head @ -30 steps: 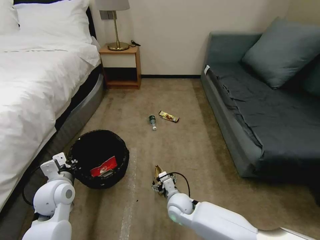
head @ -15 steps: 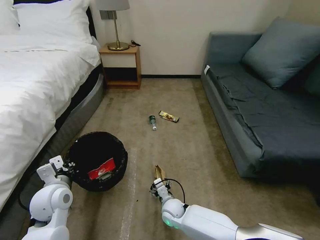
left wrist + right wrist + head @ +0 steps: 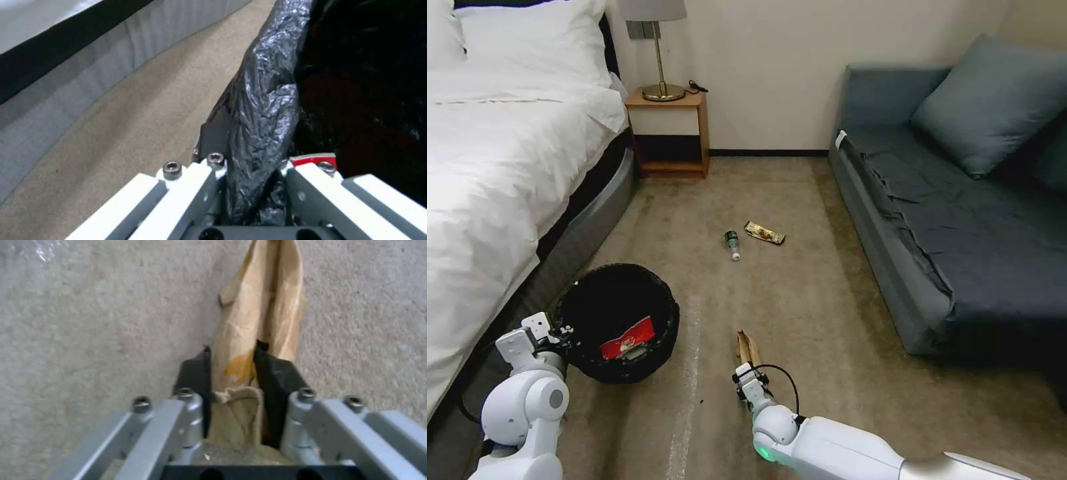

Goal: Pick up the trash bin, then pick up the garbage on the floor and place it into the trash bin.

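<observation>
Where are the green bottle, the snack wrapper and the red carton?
green bottle (image 3: 732, 243), head view, on its body.
snack wrapper (image 3: 764, 233), head view, on its middle.
red carton (image 3: 626, 338), head view, on its red face inside the bin.

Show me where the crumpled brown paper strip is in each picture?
Head view: the crumpled tan-brown paper strip lies on the beige carpet, low in the middle, at the right hand.
Left wrist view: not in it.
Right wrist view: dead centre, pinched between the right hand's black fingers.
Shared landmark: the carpet.
</observation>
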